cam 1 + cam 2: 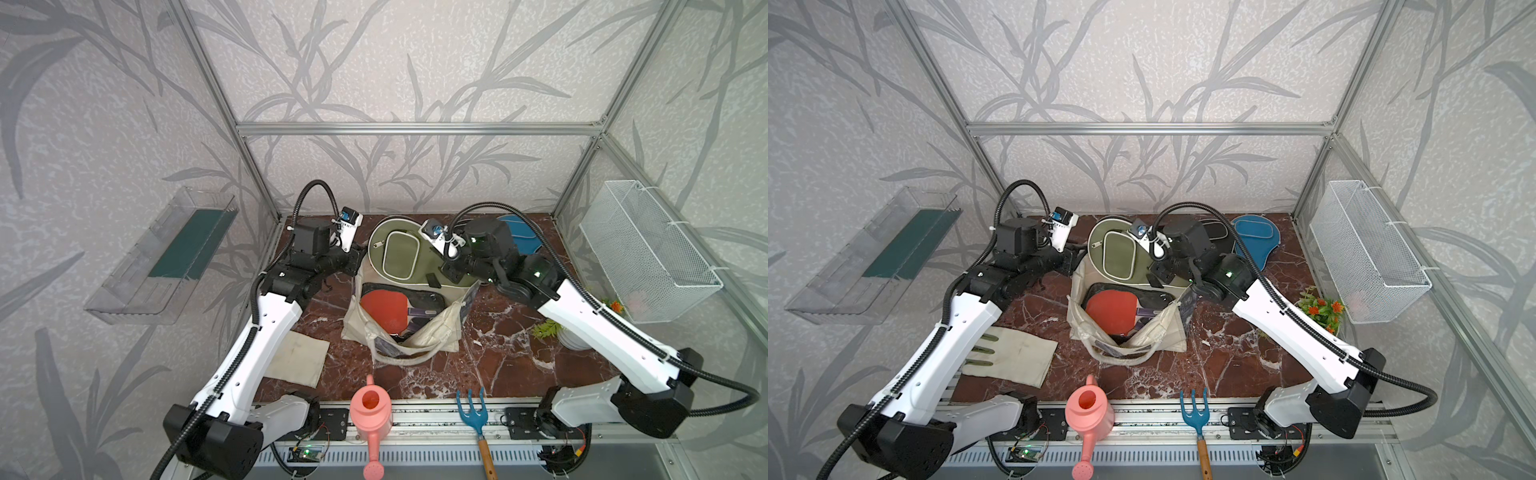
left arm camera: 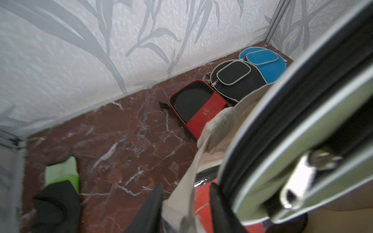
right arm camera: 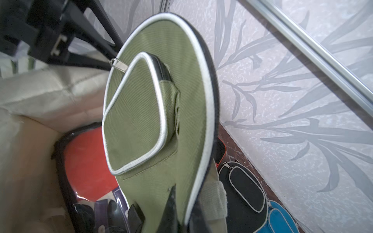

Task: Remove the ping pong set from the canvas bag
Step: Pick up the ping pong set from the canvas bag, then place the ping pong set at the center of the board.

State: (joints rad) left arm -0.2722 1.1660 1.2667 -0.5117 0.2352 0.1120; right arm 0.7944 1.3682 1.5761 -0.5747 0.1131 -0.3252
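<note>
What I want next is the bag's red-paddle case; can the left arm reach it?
Likely yes. The red-paddle case lies exposed in the canvas bag's mouth, with the open left gripper beside its rim. The olive case, held by the right gripper, crowds the far end.

Pale grey wallpaper printed with darker grey leafy stems covered the back wall (image 1: 415, 62) and both side walls. Bare aluminium posts ran up the corners, joined by a crossbar (image 1: 415, 128) along the back. The worktop (image 1: 498, 365) was glossy red-brown marble veined in white, catching soft, even light in pale glints. A clear plastic tray (image 1: 124, 291) hung on the left wall with a dark green sheet (image 1: 191, 245) inside it. A white wire-mesh basket (image 1: 648, 249) hung on the right wall. Along the near edge lay an aluminium rail (image 1: 436, 415) above a slotted grey panel (image 1: 436, 457).
</note>
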